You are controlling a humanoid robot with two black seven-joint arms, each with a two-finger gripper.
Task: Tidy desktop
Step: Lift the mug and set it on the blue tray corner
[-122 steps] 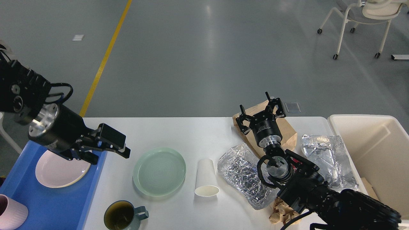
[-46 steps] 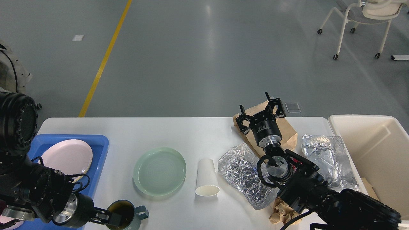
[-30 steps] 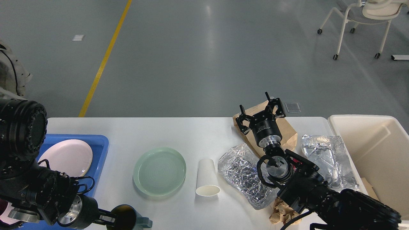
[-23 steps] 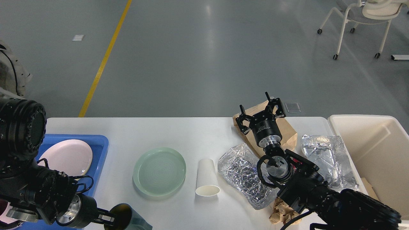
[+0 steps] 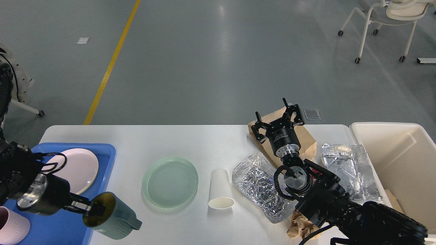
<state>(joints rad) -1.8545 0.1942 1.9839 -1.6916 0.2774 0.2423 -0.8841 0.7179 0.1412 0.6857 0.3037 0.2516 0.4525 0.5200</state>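
The white desktop [image 5: 190,141] spans the view. My left gripper [image 5: 89,208] is shut on the rim of a dark green mug [image 5: 110,215], held tilted above the desktop's front left beside the blue tray [image 5: 64,226]. A pale green plate [image 5: 170,181] and a white paper cup [image 5: 220,189] on its side lie mid-desktop. My right gripper [image 5: 278,121] is open and empty over a brown paper bag [image 5: 305,141]. Two foil bags lie near it, one [image 5: 259,185] left and one [image 5: 351,168] right of the arm.
The blue tray holds a pink plate [image 5: 76,168] and a pink cup [image 5: 12,229]. A cream bin [image 5: 407,160] stands at the right end. Crumpled brown paper [image 5: 299,226] lies at the front by my right arm. A chair [image 5: 388,20] stands far back.
My left gripper came down from over the tray, took the green mug by its rim, lifted it and carried it left toward the tray. The right arm has not moved.
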